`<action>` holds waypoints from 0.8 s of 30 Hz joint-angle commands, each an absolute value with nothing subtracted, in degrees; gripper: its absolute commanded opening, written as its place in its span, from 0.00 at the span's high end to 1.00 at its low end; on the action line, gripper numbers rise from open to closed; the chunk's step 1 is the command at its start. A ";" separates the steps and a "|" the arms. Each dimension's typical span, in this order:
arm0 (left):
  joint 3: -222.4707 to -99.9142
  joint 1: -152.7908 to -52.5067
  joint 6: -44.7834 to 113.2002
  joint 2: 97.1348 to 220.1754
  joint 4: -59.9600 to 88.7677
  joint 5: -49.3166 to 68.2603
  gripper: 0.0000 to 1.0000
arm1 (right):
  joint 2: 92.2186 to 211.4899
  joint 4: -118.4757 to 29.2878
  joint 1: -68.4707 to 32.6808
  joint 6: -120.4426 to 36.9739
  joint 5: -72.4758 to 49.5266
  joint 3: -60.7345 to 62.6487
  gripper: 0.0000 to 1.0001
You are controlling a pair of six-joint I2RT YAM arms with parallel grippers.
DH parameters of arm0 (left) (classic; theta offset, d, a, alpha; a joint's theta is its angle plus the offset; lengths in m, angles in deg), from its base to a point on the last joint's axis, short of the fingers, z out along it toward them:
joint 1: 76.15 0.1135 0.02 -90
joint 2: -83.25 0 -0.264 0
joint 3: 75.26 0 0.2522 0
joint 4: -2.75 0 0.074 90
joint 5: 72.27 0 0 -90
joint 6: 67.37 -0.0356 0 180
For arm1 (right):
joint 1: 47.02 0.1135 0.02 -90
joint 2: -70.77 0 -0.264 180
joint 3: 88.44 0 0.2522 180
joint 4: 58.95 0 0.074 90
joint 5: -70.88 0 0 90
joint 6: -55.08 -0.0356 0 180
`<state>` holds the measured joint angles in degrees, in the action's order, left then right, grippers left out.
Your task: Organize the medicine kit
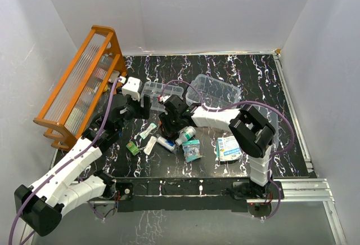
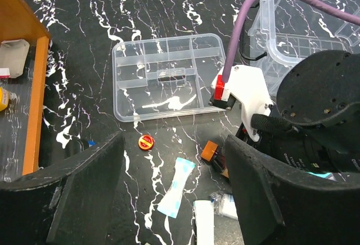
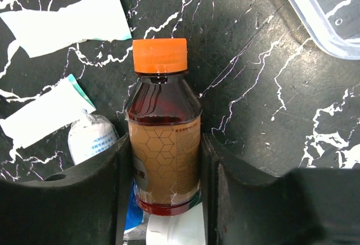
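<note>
The medicine kit [image 1: 216, 90] is a clear plastic box standing open at the back middle; its corner also shows in the left wrist view [image 2: 304, 31]. I see a clear lid at the right, partly under my right arm. My right gripper [image 1: 169, 122] [image 3: 166, 143] is shut on a brown medicine bottle [image 3: 164, 110] with an orange cap, low over the table, left of the kit. The cap shows in the left wrist view [image 2: 210, 150]. My left gripper [image 1: 140, 110] [image 2: 174, 194] is open and empty above a white-and-blue sachet [image 2: 177, 186] and a small red tin [image 2: 145, 141].
A shallow clear divided tray [image 1: 160, 90] [image 2: 169, 76] lies beside the kit. An orange wooden rack [image 1: 79, 87] stands at the left. Loose items lie in front: a green box [image 1: 133, 148], a bandage roll [image 1: 185, 135], a teal packet [image 1: 191, 150], a blue-white packet [image 1: 229, 148].
</note>
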<state>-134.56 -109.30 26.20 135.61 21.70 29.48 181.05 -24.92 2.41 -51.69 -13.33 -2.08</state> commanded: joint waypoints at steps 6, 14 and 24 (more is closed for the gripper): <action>-136.22 -109.38 28.01 135.62 21.94 32.05 0.29 | 173.60 -31.36 2.77 -54.26 -17.28 -2.48 0.72; -136.55 -109.37 30.38 135.15 22.44 30.47 0.26 | 156.99 -32.90 2.46 -60.05 -29.53 -7.23 0.71; -136.58 -109.39 31.80 136.45 22.52 26.30 0.23 | 145.67 -25.49 -10.34 -75.42 -38.86 -12.78 0.73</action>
